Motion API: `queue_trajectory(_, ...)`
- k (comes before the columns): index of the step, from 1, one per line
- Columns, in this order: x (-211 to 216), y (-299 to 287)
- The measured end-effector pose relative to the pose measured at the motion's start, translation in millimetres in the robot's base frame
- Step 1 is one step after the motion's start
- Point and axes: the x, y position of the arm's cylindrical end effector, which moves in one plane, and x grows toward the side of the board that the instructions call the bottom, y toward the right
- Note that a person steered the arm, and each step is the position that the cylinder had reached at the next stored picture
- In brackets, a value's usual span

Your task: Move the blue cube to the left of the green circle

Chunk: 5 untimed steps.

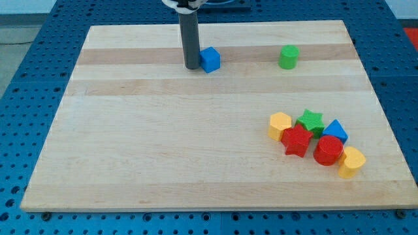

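The blue cube [210,59] sits on the wooden board near the view's top, left of centre. The green circle [289,57], a short cylinder, stands to its right at about the same height in the view, well apart from it. My tip [192,66] is at the end of the dark rod, right against the blue cube's left side, touching or nearly touching it.
A cluster of blocks lies at the view's lower right: a yellow hexagon [279,125], a green star [311,121], a blue triangle [335,131], a red star [296,141], a red cylinder [328,150] and a yellow heart [352,162]. The board [163,143] is edged by a blue perforated table.
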Motion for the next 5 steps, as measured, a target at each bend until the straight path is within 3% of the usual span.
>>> queue_trajectory(5, -16.1, 47.6)
